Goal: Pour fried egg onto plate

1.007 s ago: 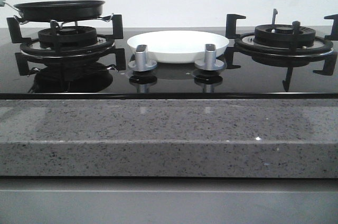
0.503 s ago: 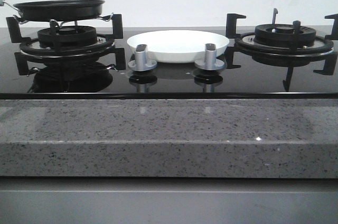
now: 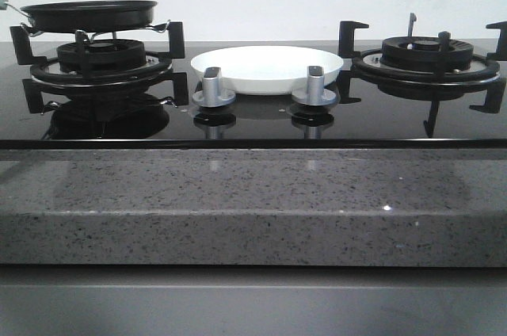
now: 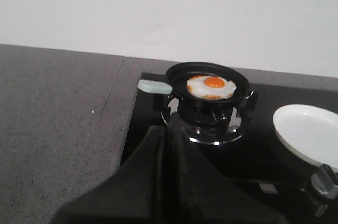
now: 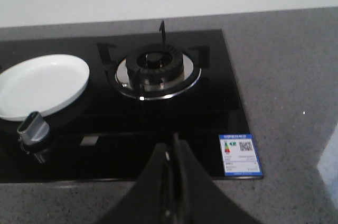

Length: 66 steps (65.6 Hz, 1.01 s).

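No change across the last second: egg (image 4: 212, 87) in pan (image 4: 207, 78) on burner at upper left of front view, plate (image 3: 267, 68) bare at center, both grippers (image 4: 168, 145) (image 5: 172, 163) pinched closed, empty, away from pan; pour not started.

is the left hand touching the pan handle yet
Apart. The left wrist view shows the left hand short of the pan's pale handle, with stove glass between them.

Plate (image 3: 267, 66) lies between the two burners, open from above; two knobs (image 3: 214, 88) stand just before it, the frying pan (image 3: 89, 13) beside it.
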Motion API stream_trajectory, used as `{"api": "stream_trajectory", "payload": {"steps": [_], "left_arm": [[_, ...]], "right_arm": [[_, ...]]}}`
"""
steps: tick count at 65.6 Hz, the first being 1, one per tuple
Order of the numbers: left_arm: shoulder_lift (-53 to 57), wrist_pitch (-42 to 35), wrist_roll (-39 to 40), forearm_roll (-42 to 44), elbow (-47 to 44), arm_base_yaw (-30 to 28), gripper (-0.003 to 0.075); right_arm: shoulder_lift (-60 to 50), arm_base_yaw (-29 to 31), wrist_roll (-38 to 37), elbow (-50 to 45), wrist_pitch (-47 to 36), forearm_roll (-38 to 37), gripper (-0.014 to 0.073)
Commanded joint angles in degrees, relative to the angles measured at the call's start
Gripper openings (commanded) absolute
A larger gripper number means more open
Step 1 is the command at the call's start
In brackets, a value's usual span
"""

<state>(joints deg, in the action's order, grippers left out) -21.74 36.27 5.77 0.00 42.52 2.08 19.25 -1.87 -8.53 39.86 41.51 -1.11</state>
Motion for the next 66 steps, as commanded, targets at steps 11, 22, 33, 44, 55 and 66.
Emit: {"api": "stream_trajectory", "payload": {"steps": [11,22,33,44,55,66], "left_arm": [[-4.3,-3.2,0.6,-0.5,0.9,-0.1,-0.002],[-4.7,-3.2,0.6,-0.5,0.4,-0.1,-0.002],[-4.7,-3.8,0.6,0.6,0.4,-0.1,-0.0019],[-4.7,-4.2,0.6,3.9,0.4,-0.1,0.0137],[-4.7,-4.3,0.6,4.0,0.4,-0.1,0.0438],[-4.7,-4.1,0.6,3.8,0.4,-0.1,0.0459]], "right_arm": [[3.5,0.4,0.2,1.8,-3.1,0.3,-0.0068],[3.5,0.4,0.2,1.8,-3.0,0.3,-0.0068],[3.5,0.4,0.2,1.8,-3.1,0.3,-0.0065],[3.5,0.4,0.3,1.8,-3.1,0.2,0.0209],[3.5,0.4,0.5,1.8,-3.1,0.3,0.0467],[3.5,0.4,0.5,1.8,-3.2,0.3,0.0469]]}}
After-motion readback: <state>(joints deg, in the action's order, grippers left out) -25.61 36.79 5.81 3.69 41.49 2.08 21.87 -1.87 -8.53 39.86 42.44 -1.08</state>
